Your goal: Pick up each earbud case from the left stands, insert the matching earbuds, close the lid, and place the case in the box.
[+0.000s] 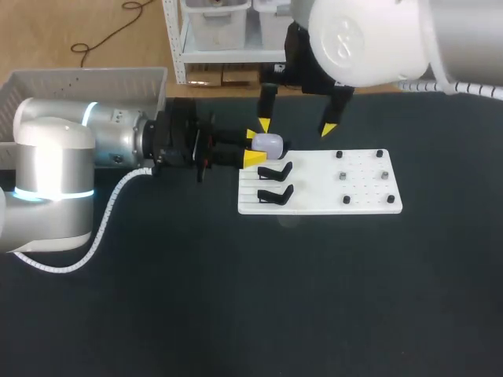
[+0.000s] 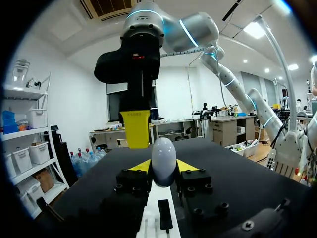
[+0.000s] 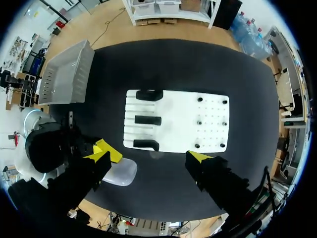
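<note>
My left gripper [image 1: 255, 148] comes in from the left and is shut on a pale rounded earbud case [image 1: 268, 144], lid closed, held just over the far left corner of the white board [image 1: 322, 206]. In the left wrist view the case [image 2: 163, 161] sits upright between the yellow tips of the left gripper [image 2: 163, 167]. My right gripper [image 1: 296, 127] hangs open above the board's far edge, close to the case, with nothing in it. From the right wrist, the case [image 3: 122, 173] lies beside one finger of the right gripper [image 3: 150, 157]. Two black stands [image 1: 275, 171] show on the board's left part.
Small black and grey pieces [image 1: 343, 176] stand on the board's right half. A grey perforated box [image 1: 78, 80] sits at the table's far left, also in the right wrist view as the box [image 3: 67, 74]. The board [image 3: 178, 124] carries three black stands [image 3: 147, 120].
</note>
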